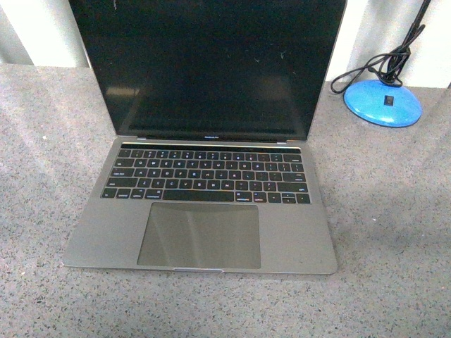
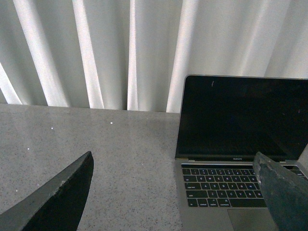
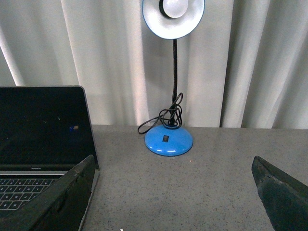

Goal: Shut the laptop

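The laptop point(image 1: 204, 204) stands open in the middle of the grey speckled table, its black screen point(image 1: 211, 63) upright and dark, black keyboard and large trackpad facing me. No arm shows in the front view. My left gripper point(image 2: 175, 192) is open, hovering over the laptop's point(image 2: 231, 159) left side, with the laptop's left edge between its fingers point(image 2: 62, 197). The right gripper point(image 3: 173, 192) is open too, to the right of the laptop point(image 3: 43, 130), its fingers point(image 3: 67, 197) spread over bare table and holding nothing.
A blue desk lamp point(image 3: 169, 139) with a gooseneck and coiled black cord stands at the back right; its base point(image 1: 382, 102) sits close to the screen's right edge. White curtains point(image 2: 120, 48) hang behind the table point(image 1: 394, 232).
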You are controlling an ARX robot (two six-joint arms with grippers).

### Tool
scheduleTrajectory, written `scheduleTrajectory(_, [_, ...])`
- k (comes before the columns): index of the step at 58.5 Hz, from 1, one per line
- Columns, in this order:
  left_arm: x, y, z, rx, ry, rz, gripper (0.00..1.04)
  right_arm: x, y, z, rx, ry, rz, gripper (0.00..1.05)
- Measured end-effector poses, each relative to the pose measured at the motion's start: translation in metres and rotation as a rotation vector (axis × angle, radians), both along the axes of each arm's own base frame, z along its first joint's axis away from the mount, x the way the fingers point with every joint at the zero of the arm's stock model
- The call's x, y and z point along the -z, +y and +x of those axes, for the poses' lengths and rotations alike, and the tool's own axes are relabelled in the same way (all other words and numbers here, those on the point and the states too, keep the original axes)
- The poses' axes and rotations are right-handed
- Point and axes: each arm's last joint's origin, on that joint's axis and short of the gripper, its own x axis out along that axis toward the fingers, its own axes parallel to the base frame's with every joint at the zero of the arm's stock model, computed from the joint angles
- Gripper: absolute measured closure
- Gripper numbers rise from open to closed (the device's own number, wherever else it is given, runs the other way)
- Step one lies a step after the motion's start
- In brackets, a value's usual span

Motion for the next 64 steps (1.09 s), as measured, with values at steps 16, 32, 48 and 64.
scheduleTrajectory(16, [0.0000, 0.0000, 0.0000, 0.000, 0.000, 0.000, 0.07, 0.0000, 0.0000, 0.0000, 0.000, 0.000, 0.000, 0.10])
scheduleTrajectory(32, [0.0000, 0.0000, 0.0000, 0.000, 0.000, 0.000, 0.07, 0.0000, 0.0000, 0.0000, 0.000, 0.000, 0.000, 0.10])
scheduleTrajectory(48, [0.0000, 0.0000, 0.0000, 0.000, 0.000, 0.000, 0.07, 0.0000, 0.0000, 0.0000, 0.000, 0.000, 0.000, 0.10])
scheduleTrajectory(64, [0.0000, 0.0000, 0.0000, 0.000, 0.000, 0.000, 0.07, 0.0000, 0.0000, 0.0000, 0.000, 0.000, 0.000, 0.10])
